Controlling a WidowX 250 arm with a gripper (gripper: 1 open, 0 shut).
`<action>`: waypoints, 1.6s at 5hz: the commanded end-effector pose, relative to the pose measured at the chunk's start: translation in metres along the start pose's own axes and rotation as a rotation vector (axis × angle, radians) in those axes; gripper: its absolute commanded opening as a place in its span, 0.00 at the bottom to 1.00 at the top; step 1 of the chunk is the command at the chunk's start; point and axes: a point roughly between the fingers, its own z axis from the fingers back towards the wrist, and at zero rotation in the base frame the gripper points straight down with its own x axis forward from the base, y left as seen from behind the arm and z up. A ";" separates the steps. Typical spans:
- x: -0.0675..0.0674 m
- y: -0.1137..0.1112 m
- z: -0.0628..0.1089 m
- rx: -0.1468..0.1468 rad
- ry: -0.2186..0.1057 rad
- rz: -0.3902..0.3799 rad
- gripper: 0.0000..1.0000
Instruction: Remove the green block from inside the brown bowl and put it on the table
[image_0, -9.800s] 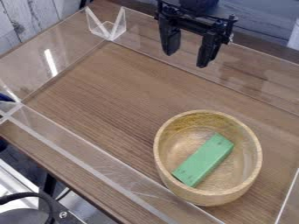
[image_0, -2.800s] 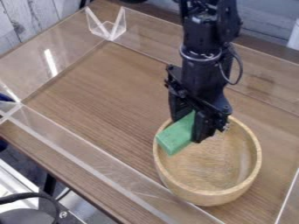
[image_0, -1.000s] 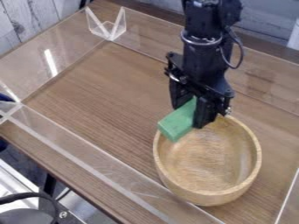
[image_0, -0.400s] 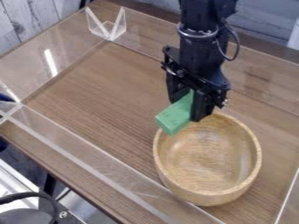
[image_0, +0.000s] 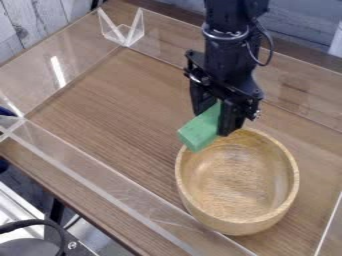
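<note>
Fingers (image_0: 218, 127) around green block (image_0: 201, 131)

A small clear acrylic bracket (image_0: 122, 27) stands at the far edge, folded into a V shape. White wooden planks (image_0: 30, 22) show beyond the top-left corner. Black cables (image_0: 40, 238) loop at the bottom-left corner.

The black robot gripper (image_0: 215, 122) covers the upper part of the small flat bright green block (image_0: 199, 132), so only its lower end shows. Its fingers also hide a stretch of the far rim of the round light-brown wooden bowl (image_0: 241, 213). The arm's top is cut off by the picture's upper edge. The brown wood-grain table (image_0: 114, 100) runs past the frame.
</note>
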 end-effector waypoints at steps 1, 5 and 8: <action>0.012 0.002 0.018 0.012 -0.074 -0.001 0.00; 0.018 -0.010 0.015 0.002 -0.074 -0.035 0.00; 0.020 -0.014 0.014 -0.006 -0.077 -0.049 0.00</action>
